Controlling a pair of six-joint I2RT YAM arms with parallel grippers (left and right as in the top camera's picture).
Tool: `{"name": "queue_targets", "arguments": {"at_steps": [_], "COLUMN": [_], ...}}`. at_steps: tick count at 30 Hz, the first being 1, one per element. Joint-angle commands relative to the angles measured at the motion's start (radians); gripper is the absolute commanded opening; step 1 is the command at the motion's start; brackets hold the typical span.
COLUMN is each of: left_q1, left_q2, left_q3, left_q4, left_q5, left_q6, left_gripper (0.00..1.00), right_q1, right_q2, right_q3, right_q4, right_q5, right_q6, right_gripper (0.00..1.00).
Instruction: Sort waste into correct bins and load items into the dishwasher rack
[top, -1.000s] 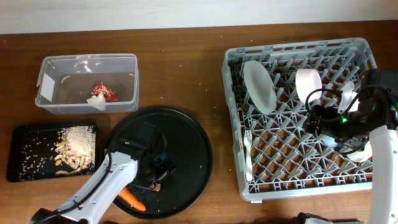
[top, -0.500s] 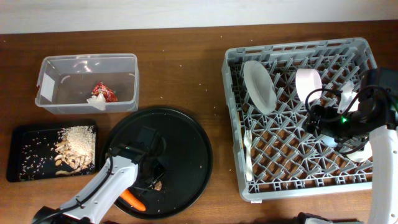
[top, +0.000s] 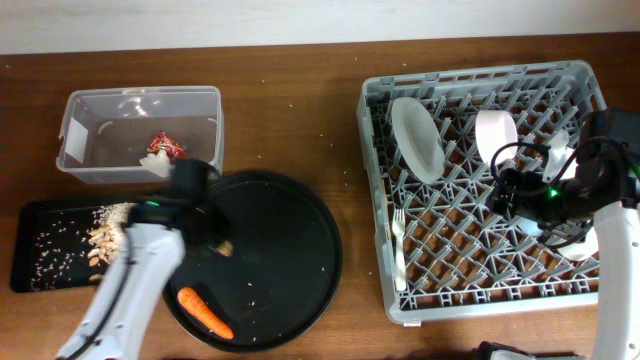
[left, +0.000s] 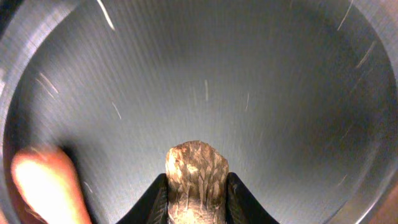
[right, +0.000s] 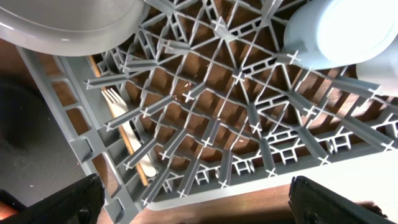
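My left gripper (top: 221, 244) is shut on the small brown lump (left: 196, 175) and holds it over the left part of the round black tray (top: 290, 255). An orange carrot (top: 204, 313) lies on that tray near its front edge; it shows as a blur (left: 42, 185) at the left of the left wrist view. The clear tub (top: 140, 94) holds a red wrapper (top: 167, 146) and a white tissue (top: 155, 164). Rice and beige scraps (top: 112, 238) lie in the flat black tray (top: 35, 250). My right gripper (right: 199, 205) hangs open over the grey rack (top: 470, 80).
The rack holds a tilted plate (top: 417, 138), a white bowl (top: 495, 133) and a white fork (top: 399, 245) along its left side. A light-blue cup (right: 339, 31) stands in the rack ahead of my right gripper. Brown table shows between round tray and rack.
My left gripper has closed on the brown lump and swung up and to the left across the round tray, uncovering the carrot. The right arm has not moved.
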Motion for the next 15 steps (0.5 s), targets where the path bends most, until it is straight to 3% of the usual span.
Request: {"name": "queue_targets", "arguments": {"at_steps": [1,5,8,15], "left_q1": [0.246,0.543,0.689,0.712], "left_q2": [-0.023,-0.006,0.056,0.239], "left_q3": [0.094,0.093,0.079,0.078], "left_q4": [-0.008,0.014,0.047,0.105], "left_q5": [-0.023,-0.084,-0.144,-0.158], "left_q6": [0.123,0.123,0.122,0.122], "left_gripper": [0.18,0.18,0.18,0.25], "right_q1": [-0.002,-0.002,-0.002,-0.002], "right_q2": [-0.009,-0.009,-0.009,-0.009], "right_q3": [-0.006,-0.006,-0.006,-0.006], "right_q4": [0.002,0.002,0.003,0.001], "right_q5": [0.002,0.002,0.002,0.002], "right_q6": [-0.003,-0.003,-0.003,-0.003], "right_gripper": [0.98,0.98,0.98,0.98]}}
